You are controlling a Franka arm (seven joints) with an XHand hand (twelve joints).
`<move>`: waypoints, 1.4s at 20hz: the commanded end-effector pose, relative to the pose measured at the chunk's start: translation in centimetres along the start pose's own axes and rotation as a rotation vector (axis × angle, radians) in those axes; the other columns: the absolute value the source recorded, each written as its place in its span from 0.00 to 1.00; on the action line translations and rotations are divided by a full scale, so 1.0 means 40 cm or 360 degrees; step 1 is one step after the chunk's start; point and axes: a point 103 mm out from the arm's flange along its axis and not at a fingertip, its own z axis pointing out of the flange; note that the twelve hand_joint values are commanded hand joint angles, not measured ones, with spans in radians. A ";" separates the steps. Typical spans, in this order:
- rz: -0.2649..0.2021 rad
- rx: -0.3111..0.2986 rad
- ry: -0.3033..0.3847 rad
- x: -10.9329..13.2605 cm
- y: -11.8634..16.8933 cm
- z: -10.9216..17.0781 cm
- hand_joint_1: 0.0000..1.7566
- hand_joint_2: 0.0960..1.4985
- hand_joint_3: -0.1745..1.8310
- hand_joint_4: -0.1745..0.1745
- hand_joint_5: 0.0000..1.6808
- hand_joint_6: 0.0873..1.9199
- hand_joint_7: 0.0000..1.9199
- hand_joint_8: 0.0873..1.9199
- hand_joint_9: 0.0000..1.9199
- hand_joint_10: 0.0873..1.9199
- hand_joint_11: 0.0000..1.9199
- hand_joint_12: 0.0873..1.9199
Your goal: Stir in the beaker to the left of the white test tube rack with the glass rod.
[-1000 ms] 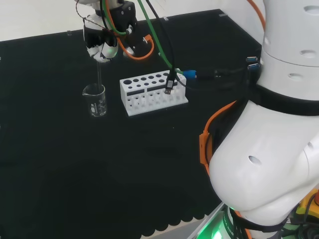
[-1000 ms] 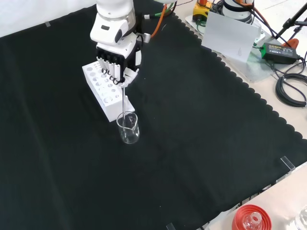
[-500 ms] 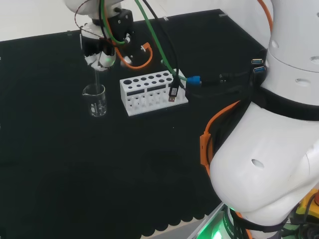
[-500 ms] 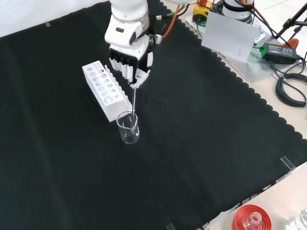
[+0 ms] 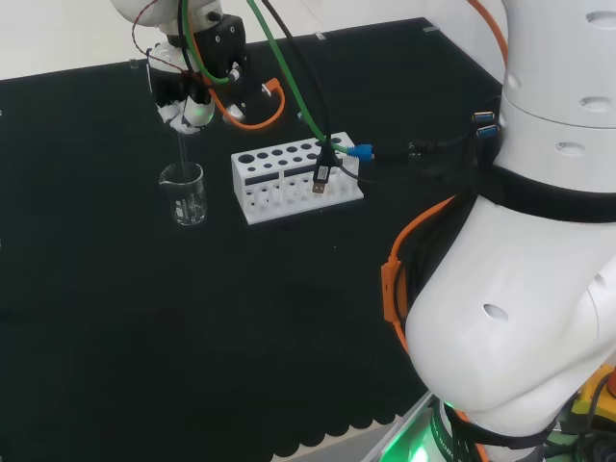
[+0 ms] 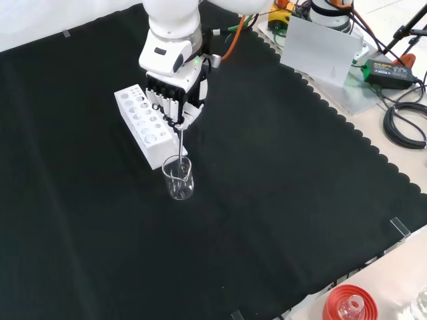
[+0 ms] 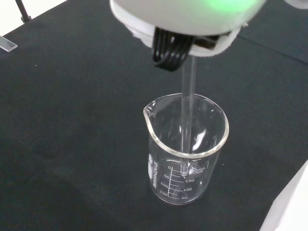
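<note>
A small clear glass beaker (image 5: 185, 192) stands on the black cloth just left of the white test tube rack (image 5: 295, 179) in the head view. In the front view the beaker (image 6: 179, 179) sits below the rack (image 6: 148, 125). The hand (image 6: 175, 100) hangs above the beaker with its fingers curled round a glass rod (image 6: 181, 145). The rod (image 7: 187, 120) runs down from the hand (image 7: 174, 45) into the beaker (image 7: 186, 159), its tip near the bottom. In the head view the hand (image 5: 185, 104) holds the rod (image 5: 184, 154) nearly upright.
A red ribbed ring stand (image 6: 349, 304) with glassware sits at the cloth's near edge in the front view. Cables and a power brick (image 6: 387, 70) lie off the cloth at the right. The arm's big white links (image 5: 525, 269) take up the head view's right.
The hand has swung back to the left in the front view after shifting right, carrying the rod's top with it. The rod's tip stays in the beaker, which has not moved.
</note>
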 end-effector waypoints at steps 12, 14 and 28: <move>-0.0058 -0.0053 0.0033 -0.004 -0.040 -0.022 0.76 0.36 0.46 0.00 0.73 0.25 0.73 0.34 0.87 0.28 0.84 0.31; -0.0065 -0.0057 0.0022 0.017 -0.047 -0.026 0.76 0.36 0.46 0.00 0.73 0.25 0.73 0.34 0.87 0.28 0.84 0.31; -0.0074 -0.0037 0.0001 0.065 -0.026 -0.028 0.76 0.36 0.46 0.00 0.73 0.24 0.73 0.34 0.87 0.27 0.84 0.31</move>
